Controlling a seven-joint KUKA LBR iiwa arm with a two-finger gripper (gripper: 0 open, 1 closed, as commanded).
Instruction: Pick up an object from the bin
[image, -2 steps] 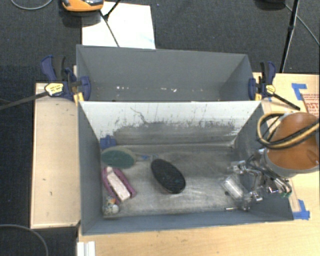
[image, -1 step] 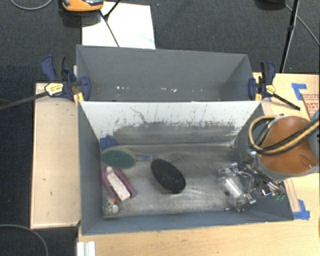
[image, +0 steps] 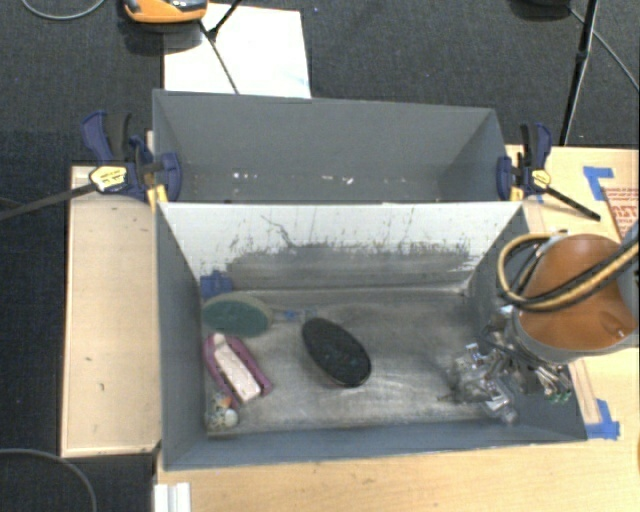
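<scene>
Okay, starting at the bottom of the frame: my gripper (image: 490, 385) sits low in the lower right corner of the bin (image: 330, 130), close to the front wall. From this angle I cannot tell whether it is open or closed. Just above it I see the arm's orange cover (image: 572, 300), with the cables (image: 518, 268) looped beside it.

Across at the lower left corner there's a small cluster of beads (image: 221, 412) against the left wall. Just above that lies a pink and white block (image: 238, 368), long axis running from upper left to lower right.

Nearest to the gripper is the black oval lump (image: 337, 352), lying flat at the middle of the floor, well apart from the gripper and to its left. Its long axis also slants from upper left down to lower right, so the lower end points roughly toward the gripper's corner.

Further up, at the left, a green round disc (image: 237, 317) lies just beyond the block's upper end. Behind it a blue scrap (image: 214, 286) rests where the left wall meets the scuffed back slope.
</scene>
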